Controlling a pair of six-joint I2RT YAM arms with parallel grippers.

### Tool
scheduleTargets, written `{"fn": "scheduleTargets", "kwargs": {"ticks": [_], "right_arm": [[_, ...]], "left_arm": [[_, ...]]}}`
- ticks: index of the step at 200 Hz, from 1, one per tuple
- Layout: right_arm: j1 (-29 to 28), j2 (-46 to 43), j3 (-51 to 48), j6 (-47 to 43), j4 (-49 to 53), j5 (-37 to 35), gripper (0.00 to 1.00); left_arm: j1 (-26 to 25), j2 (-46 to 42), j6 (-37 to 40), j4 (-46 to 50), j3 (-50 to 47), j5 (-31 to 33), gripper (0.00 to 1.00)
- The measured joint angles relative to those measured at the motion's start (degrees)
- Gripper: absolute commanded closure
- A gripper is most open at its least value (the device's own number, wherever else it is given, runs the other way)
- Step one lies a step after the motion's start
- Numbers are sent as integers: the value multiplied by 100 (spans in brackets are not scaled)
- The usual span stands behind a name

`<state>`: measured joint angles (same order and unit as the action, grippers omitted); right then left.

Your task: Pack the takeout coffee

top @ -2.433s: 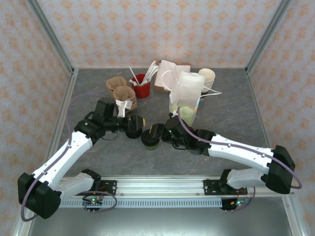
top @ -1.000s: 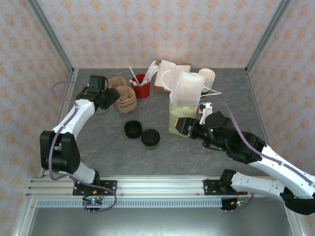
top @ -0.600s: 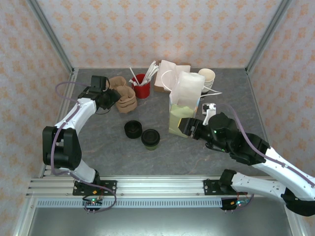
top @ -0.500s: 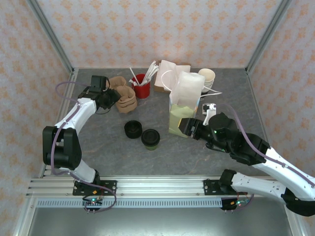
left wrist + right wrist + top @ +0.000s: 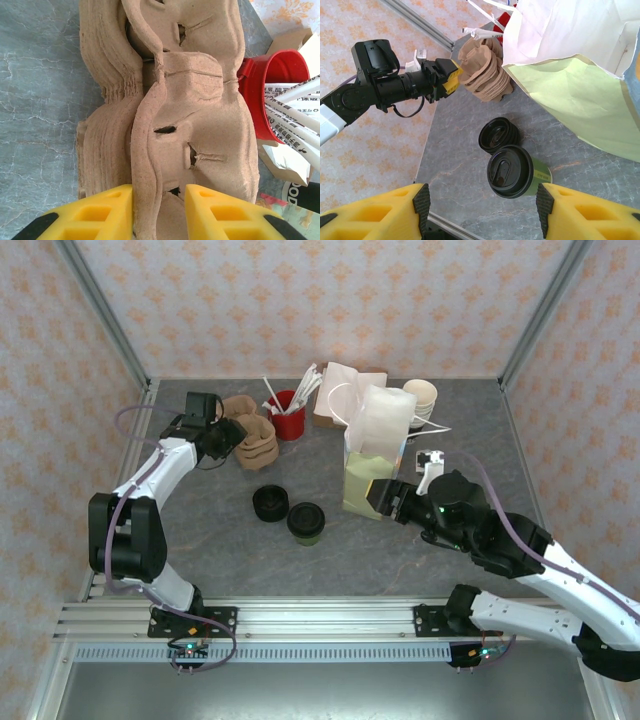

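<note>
- The takeout coffee [image 5: 512, 172] stands upright on the grey table. It is out in front of the right gripper [image 5: 482, 212], in line with the gap between its two yellow fingers, and nothing touches it.
- The right jaws are spread wide open and hold nothing.
- The cup is paper, so I think it is light and its green wall is soft. A hard squeeze could crush it or pop off the black lid.
- The lid looks smooth and slippery. The best place to hold is the green wall just under the lid, one finger on each side, with the cup kept upright.
- A pile of black lids [image 5: 499, 135] sits just beside the cup, on the far side from the right jaws.
- The paper bag [image 5: 580, 100], white on top and light green below, stands just beyond the right jaws. I cannot see inside it.
- The left gripper [image 5: 159, 210] has a finger on each side of a fold in the top cardboard cup tray [image 5: 175, 125]. I cannot tell if it squeezes the fold.
- A red cup [image 5: 257, 95] to the right of the left jaws holds wrapped straws.
</note>
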<state>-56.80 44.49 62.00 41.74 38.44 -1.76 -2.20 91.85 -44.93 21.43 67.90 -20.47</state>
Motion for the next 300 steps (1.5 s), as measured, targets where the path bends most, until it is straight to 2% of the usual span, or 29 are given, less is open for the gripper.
{"fn": "scheduleTargets", "kwargs": {"ticks": [49, 87, 185, 238, 300], "right_arm": [[0, -79, 0, 0, 17, -4, 40], [0, -120, 0, 0, 17, -42, 40], [0, -168, 0, 0, 15, -44, 42], [0, -352, -44, -136, -164, -20, 43], [0, -385, -223, -614, -927, 299, 43]], "left_arm": [[0, 98, -37, -39, 0, -20, 75], [0, 120, -188, -87, 11, -59, 88], [0, 55, -323, -103, 669, -162, 96], [0, -800, -166, 396, 1010, -140, 97], [-216, -2529, 450, 938, 1032, -398, 97]]}}
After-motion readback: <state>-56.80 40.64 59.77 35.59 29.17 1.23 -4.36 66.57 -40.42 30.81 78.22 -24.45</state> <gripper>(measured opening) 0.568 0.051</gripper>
